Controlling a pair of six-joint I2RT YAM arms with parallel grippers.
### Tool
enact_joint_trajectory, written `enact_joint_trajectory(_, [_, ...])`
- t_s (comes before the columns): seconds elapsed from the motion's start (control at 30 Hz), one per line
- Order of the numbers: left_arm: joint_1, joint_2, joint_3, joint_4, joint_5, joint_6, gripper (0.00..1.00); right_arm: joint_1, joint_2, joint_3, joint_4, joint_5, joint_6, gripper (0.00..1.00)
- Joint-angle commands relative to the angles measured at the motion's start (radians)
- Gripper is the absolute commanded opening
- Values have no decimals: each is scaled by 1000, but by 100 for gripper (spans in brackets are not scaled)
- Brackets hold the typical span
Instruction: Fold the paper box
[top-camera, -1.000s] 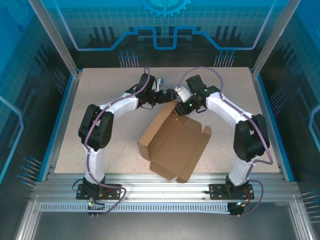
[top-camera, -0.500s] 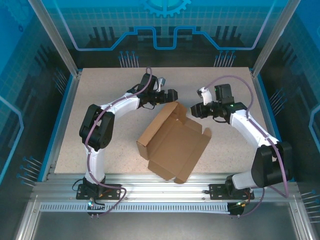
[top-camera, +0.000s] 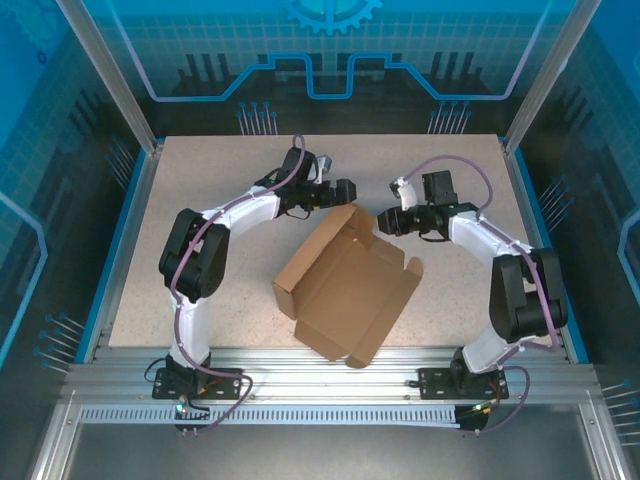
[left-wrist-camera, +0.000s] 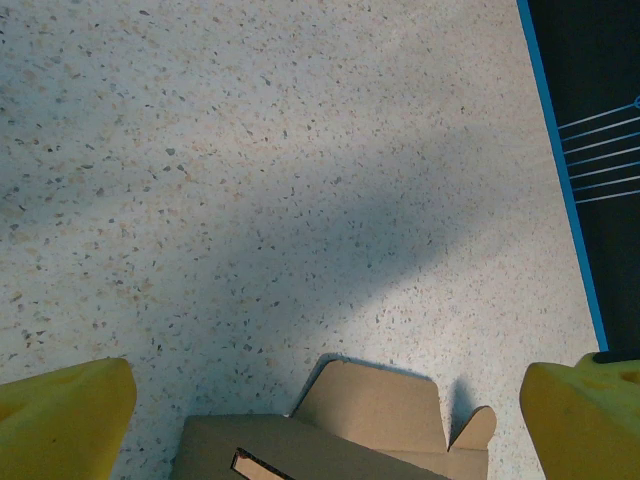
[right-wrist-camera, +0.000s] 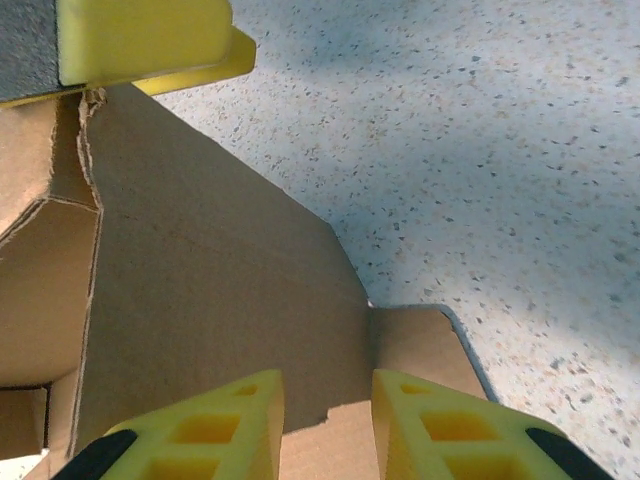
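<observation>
Your left gripper (top-camera: 349, 190) hangs wide open just beyond the paper box (top-camera: 345, 285). Your right gripper (top-camera: 386, 220) reaches in low, fingers narrowly apart over the raised flap. The box lies half-folded mid-table (top-camera: 200, 300).

Nothing readable here, honestly. The box (top-camera: 345, 285) is plain brown with no print or label on it. The closest thing to a sign is a blue gear emblem (top-camera: 330, 14) on the back wall (top-camera: 200, 50), with blue line graphics under it, and I can't make out any letters or numbers in it.
</observation>
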Motion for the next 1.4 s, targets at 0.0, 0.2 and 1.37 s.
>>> enact_joint_trajectory(0.0, [-16, 47, -5, -112, -46, 30, 99, 43, 34, 47, 34, -27, -67, 32])
enact_joint_trajectory(0.2, [-18, 55, -6, -110, -43, 23, 99, 78, 70, 54, 73, -67, -107, 41])
enact_joint_trajectory(1.37, [7, 124, 71, -128, 201, 34, 99, 160, 150, 3, 389, 56, -27, 40])
